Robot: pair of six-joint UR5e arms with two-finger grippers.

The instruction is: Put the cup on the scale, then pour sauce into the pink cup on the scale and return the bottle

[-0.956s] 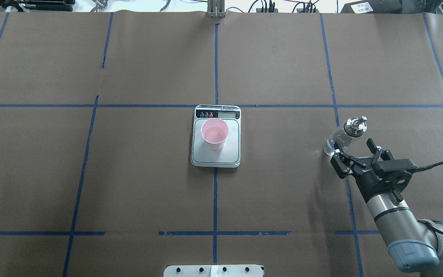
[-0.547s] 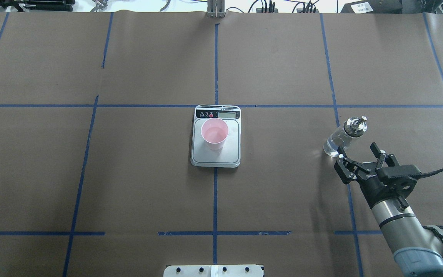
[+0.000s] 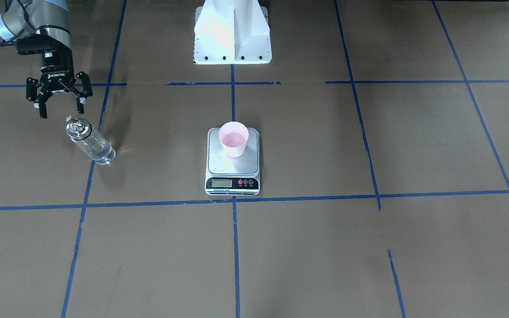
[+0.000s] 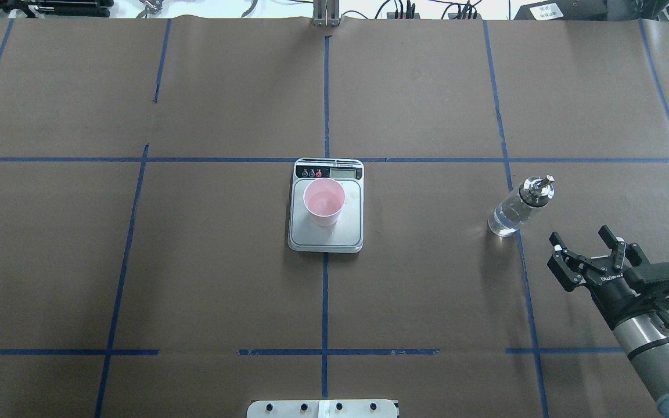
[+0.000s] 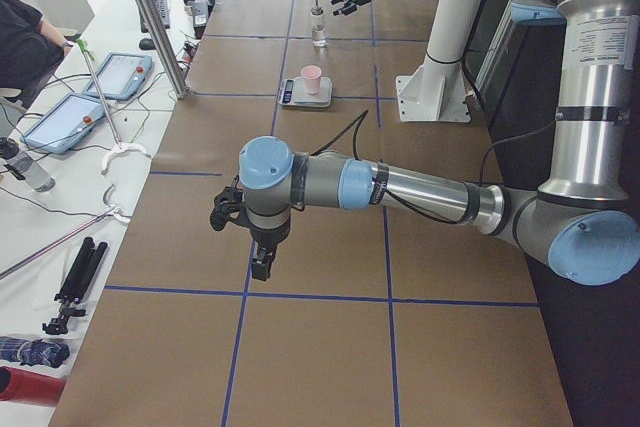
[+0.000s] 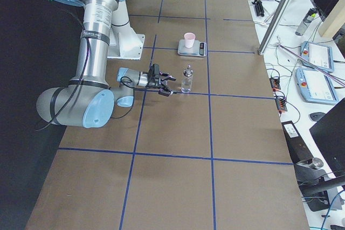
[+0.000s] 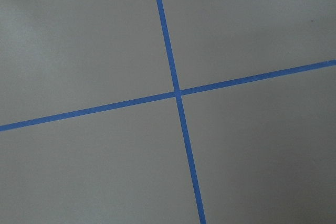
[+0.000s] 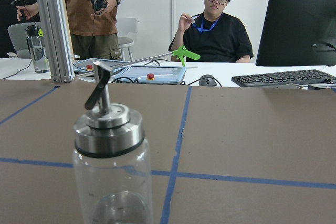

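Note:
The pale pink cup (image 4: 323,201) stands upright on the silver scale (image 4: 326,235) at the table's middle; both also show in the front view, cup (image 3: 233,139) on scale (image 3: 232,170). The glass bottle (image 4: 513,212) with its metal spout stands upright and free at the right, with clear sauce (image 3: 101,154) in its lower part. My right gripper (image 4: 578,234) is open and empty, a little nearer to me than the bottle and apart from it. Its wrist view shows the bottle (image 8: 107,171) close in front. My left gripper (image 5: 222,215) shows only in the exterior left view; I cannot tell its state.
Brown paper with blue tape lines (image 4: 325,290) covers the table. The white robot base (image 3: 232,33) stands at the near edge. People sit and stand behind the far edge (image 8: 215,22), beside a metal post (image 8: 52,24).
My open right gripper has drawn back from the bottle, toward me and to the right. The bottle, cup and scale have not moved.

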